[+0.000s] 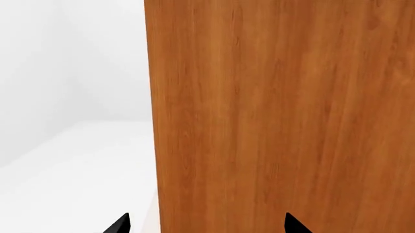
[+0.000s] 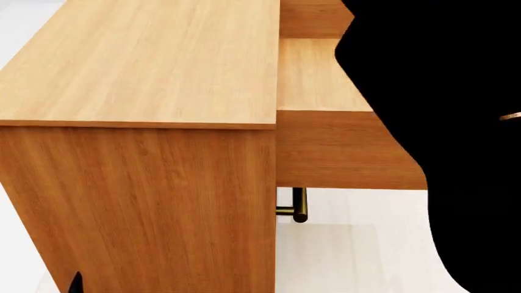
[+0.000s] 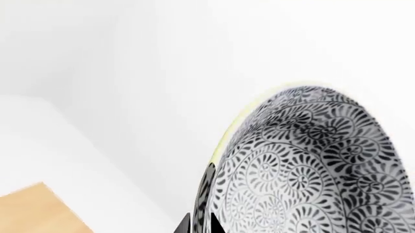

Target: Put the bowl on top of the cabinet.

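The bowl (image 3: pixel 304 170), white with a dense grey floral pattern and a pale rim, fills the right wrist view. My right gripper (image 3: pixel 201 225) is shut on its rim, one finger inside and one outside. In the head view the bowl is hidden behind my dark right arm (image 2: pixel 440 122), raised close to the camera. The light-brown cabinet (image 2: pixel 155 61) shows its flat top at the left, bare. My left gripper (image 1: pixel 207 227) is open, its fingertips (image 1: pixel 120 224) spread before the cabinet's side panel (image 1: pixel 279 121), holding nothing.
A box drawer (image 2: pixel 326 79) stands pulled out from the cabinet at the right, with a dark brass bar handle (image 2: pixel 297 204) below it. White floor (image 2: pixel 350 256) lies around the cabinet. A cabinet corner (image 3: pixel 39 211) shows in the right wrist view.
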Robot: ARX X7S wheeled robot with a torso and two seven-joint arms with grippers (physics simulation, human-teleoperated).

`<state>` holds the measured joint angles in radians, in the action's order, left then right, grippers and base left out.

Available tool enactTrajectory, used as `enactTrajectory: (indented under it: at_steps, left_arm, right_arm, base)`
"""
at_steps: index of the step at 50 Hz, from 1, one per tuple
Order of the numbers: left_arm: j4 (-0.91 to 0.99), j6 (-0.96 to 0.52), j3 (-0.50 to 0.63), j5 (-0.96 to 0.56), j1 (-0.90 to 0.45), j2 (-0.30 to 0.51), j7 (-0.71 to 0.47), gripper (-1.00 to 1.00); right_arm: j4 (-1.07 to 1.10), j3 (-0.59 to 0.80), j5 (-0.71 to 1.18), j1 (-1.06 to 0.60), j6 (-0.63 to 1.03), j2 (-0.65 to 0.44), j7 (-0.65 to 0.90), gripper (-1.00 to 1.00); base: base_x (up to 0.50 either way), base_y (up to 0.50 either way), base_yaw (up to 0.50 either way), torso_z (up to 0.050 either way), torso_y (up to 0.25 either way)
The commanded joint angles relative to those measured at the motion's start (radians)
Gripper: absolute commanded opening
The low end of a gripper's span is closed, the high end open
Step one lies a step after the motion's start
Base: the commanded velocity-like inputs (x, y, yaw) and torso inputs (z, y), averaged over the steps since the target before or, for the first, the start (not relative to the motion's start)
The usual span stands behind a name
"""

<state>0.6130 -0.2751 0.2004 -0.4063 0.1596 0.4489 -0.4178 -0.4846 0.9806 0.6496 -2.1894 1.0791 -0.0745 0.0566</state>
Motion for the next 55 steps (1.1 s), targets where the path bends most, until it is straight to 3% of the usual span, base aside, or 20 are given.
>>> enactTrajectory:
  at_steps: [1, 12, 26, 38, 55]
  left_arm:
    - [-0.023, 0.027, -0.001, 0.017, 0.000, -0.001, 0.000, 1.00]
    - [-0.046, 0.062, 0.004, 0.030, 0.012, 0.003, 0.014, 1.00]
    - [-0.080, 0.083, 0.011, 0.040, 0.006, 0.002, 0.023, 1.00]
    - [-0.099, 0.099, 0.014, 0.041, 0.009, 0.000, 0.028, 1.00]
    - [-0.119, 0.117, 0.023, 0.045, 0.016, 0.002, 0.036, 1.00]
  right_arm:
    - [-0.121, 0.080, 0.015, -0.020, -0.111, 0.074, -0.019, -1.00]
    - [-0.152, 0.473, 0.473, -0.149, -0.329, 0.074, 0.125, -1.00]
    - [-0.108, 0.563, 0.698, -0.141, -0.424, 0.074, 0.106, -1.00]
    - [-0.023, 0.581, 0.695, -0.106, -0.417, 0.074, 0.103, -1.00]
    - [0.011, 0.575, 0.527, -0.082, -0.206, 0.075, 0.067, -1.00]
  base:
    - [0.00, 0.00, 0.00, 0.000, 0.000]
    - [0.00, 0.00, 0.00, 0.000, 0.001]
    - [0.00, 0.00, 0.00, 0.000, 0.001]
    - [0.00, 0.00, 0.00, 0.000, 0.000]
    - [0.00, 0.00, 0.00, 0.001, 0.001]
